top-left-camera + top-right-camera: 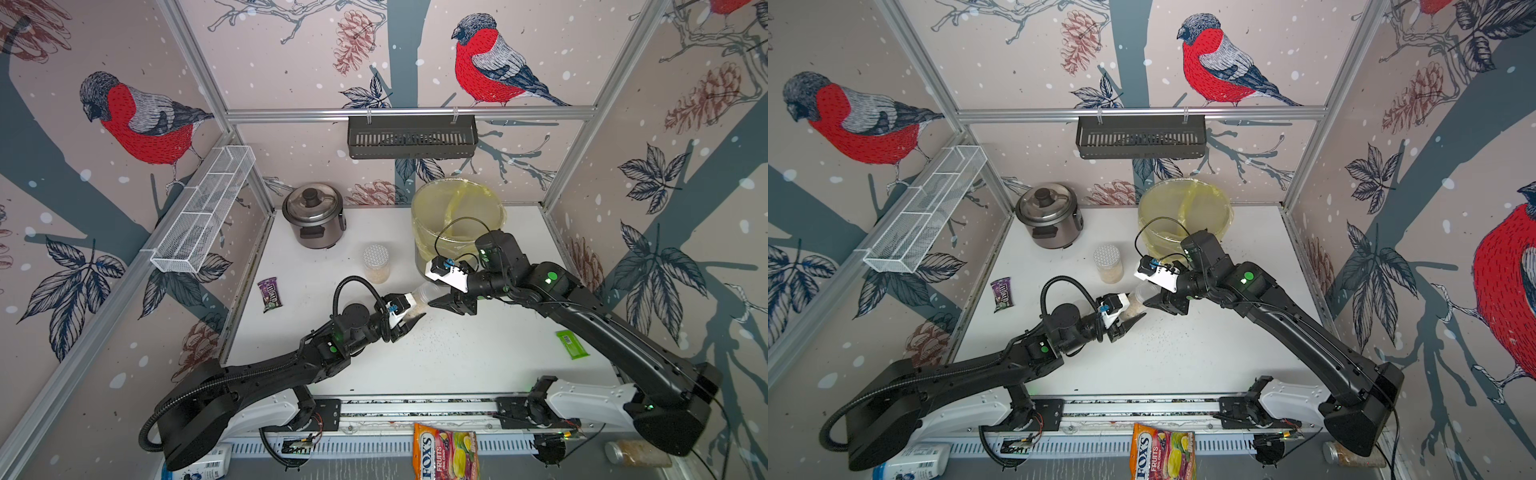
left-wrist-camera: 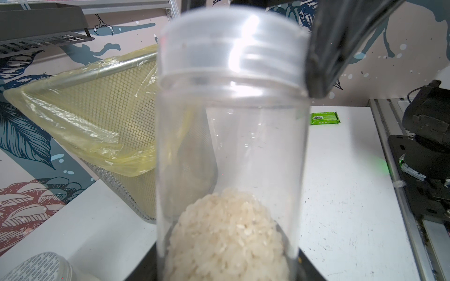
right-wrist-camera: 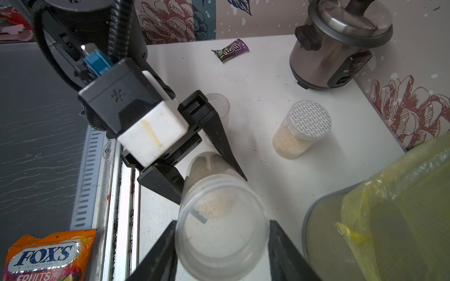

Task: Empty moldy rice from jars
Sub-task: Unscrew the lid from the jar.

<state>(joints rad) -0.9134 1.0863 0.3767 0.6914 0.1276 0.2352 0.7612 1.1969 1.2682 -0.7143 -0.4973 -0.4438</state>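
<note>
A: Item one, the left gripper (image 1: 415,316). How is it standing?
B: Its jaws are pressing together on the base end of a narrow clear cylindrical plastic jar (image 2: 231,146). They are holding it tilted over the middle of the white counter (image 1: 457,365), with the lid end pointing toward the back right corner.
A: Item two, the right gripper (image 3: 222,225)?
B: It is spreading just as wide as the jar's clear round screw lid (image 2: 231,48). Its two black fingers (image 3: 287,253) are sitting on opposite sides of that lid and touching it. The lid is sitting on the jar.
A: Item three, the moldy rice (image 2: 229,233)?
B: A pale off-white clump of tiny grains is lying packed at the base end of the held jar, between the left fingers. The remaining length of the jar is showing clear.
A: Item four, the other jars?
B: A wider clear jar with a silver dotted round lid (image 1: 376,264) is standing upright and closed toward the back edge. It is sitting between a steel rice cooker (image 1: 313,216) and a translucent mesh bin lined with a yellow bag (image 1: 417,232). Beige grains are filling its lower part. Another narrow clear jar (image 3: 218,107) is standing on the counter behind the left gripper, partly hidden; I cannot tell what it is holding.
</note>
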